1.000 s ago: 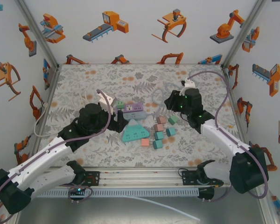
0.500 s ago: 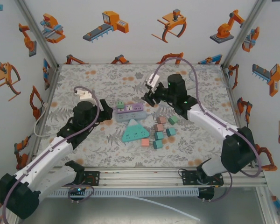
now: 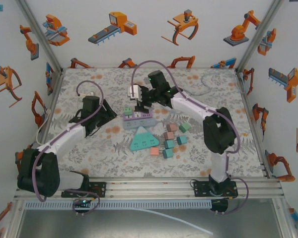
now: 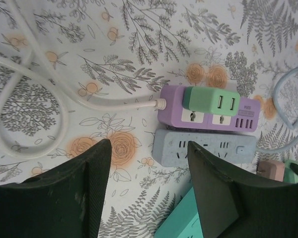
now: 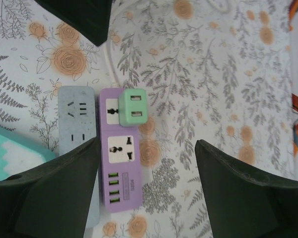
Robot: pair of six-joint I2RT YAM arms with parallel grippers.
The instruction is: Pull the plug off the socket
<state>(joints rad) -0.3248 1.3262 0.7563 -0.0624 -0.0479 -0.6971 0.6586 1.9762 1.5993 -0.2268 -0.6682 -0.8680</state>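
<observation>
We see a purple socket strip near the middle of a floral table. A green plug is seated in its end socket, close to where a white cable enters the strip. A grey strip lies just beside it, and a teal strip sits nearer the arm bases. Our left gripper hangs to the left of the strips, jaws apart and empty. Our right gripper hovers over the purple strip, jaws wide apart and holding nothing. The plug sits ahead of its fingertips, untouched.
</observation>
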